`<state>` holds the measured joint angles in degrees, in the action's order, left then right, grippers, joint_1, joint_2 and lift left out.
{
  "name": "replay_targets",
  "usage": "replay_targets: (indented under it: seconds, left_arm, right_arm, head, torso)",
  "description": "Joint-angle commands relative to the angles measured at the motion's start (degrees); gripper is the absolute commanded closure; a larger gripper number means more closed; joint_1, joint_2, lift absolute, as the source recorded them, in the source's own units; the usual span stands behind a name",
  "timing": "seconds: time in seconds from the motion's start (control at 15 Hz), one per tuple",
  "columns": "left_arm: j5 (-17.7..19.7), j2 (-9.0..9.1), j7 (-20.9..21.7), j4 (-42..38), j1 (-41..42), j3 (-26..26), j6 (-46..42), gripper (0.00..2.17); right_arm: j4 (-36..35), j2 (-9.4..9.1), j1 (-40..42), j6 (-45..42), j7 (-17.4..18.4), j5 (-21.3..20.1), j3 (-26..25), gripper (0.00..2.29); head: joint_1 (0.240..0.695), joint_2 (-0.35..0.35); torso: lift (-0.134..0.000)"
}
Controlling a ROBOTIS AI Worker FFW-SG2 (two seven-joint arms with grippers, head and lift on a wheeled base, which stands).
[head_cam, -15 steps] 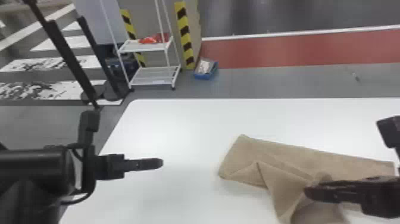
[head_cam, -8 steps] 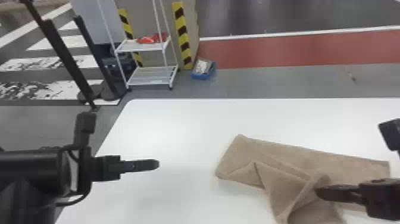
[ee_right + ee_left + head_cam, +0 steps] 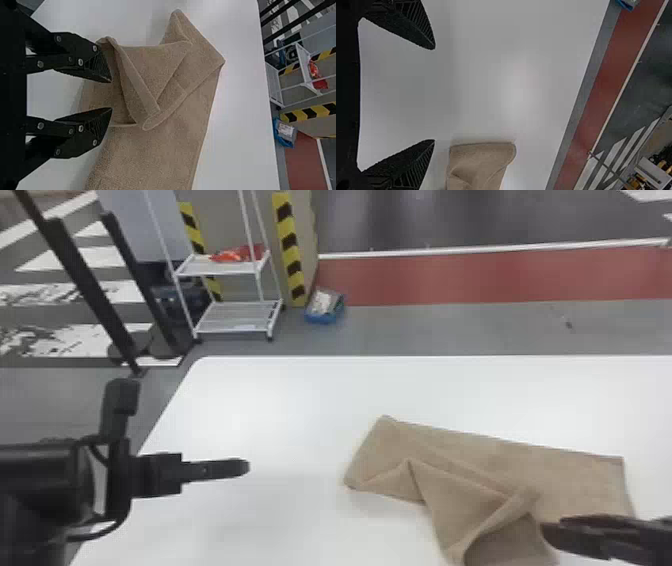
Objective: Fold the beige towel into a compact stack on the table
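The beige towel (image 3: 480,460) lies on the right half of the white table (image 3: 280,415), with a rumpled, partly folded flap toward the near edge. My right gripper (image 3: 550,532) is over the towel's near right part. In the right wrist view my right gripper (image 3: 111,95) stands partly open above the towel (image 3: 170,146), nothing held between its fingers. Off to the towel's left, above bare table, is my left gripper (image 3: 245,467). The left wrist view has my left gripper (image 3: 435,95) wide open, the towel's end (image 3: 480,164) lying beyond its fingers.
Past the table's far edge stand a white shelf rack (image 3: 235,315) with a red item on it and a blue bin (image 3: 325,307) on the floor. Black posts (image 3: 92,290) rise beyond the far left corner. Bare tabletop lies between my left gripper and the towel.
My right gripper has shifted to the right across the towel, and the raised fold beside it stands more in the open. The left arm has barely moved.
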<state>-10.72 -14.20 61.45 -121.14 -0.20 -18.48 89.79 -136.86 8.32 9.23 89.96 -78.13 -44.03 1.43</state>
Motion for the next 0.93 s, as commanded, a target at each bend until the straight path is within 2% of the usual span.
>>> replay_targets:
  seconds: [0.0,0.07,0.2,0.4,0.53,0.73,0.87]
  left_arm:
    - [0.0,-0.04,0.07,0.02,0.02,-0.24,0.24,0.04]
    - [0.09,-0.04,-0.02,0.02,0.02,-0.24,0.24,0.04]
    - [0.09,0.14,-0.02,0.02,0.02,-0.15,0.24,0.04]
    - [0.0,0.05,0.07,0.02,0.11,0.02,0.24,0.04]
    - [0.0,-0.04,0.16,0.02,0.29,-0.24,0.24,0.04]
    - [0.09,-0.13,0.16,0.2,0.46,-0.59,0.24,0.04]
    - [0.26,-0.13,0.25,0.81,0.46,-0.68,0.24,0.04]
  right_arm:
    - [-1.56,-0.23,-1.05,0.12,-0.19,-1.59,0.59,0.16]
    - [-1.39,-0.49,-2.19,0.12,-0.19,-1.15,1.73,0.16]
    - [2.48,-2.78,-5.18,0.12,0.44,-0.97,3.14,0.16]
    - [10.21,-6.21,-10.02,0.12,5.27,-0.62,4.28,0.16]
    - [14.08,-8.23,-11.07,0.12,9.23,2.89,3.84,0.16]
    - [16.98,-8.37,-11.86,0.12,10.72,2.98,3.84,0.16]
    - [16.54,-8.37,-11.42,0.12,8.26,2.98,3.93,0.16]
  head:
    - [0.695,0.152]
    - [0.695,0.149]
    - [0.695,0.154]
    - [0.695,0.18]
    - [0.695,0.184]
    - [0.695,0.203]
    - [0.695,0.208]
  torso:
    - [-0.124]
    - [-0.124]
    - [-0.124]
    - [-0.124]
    - [-0.124]
    - [-0.124]
    - [-0.124]
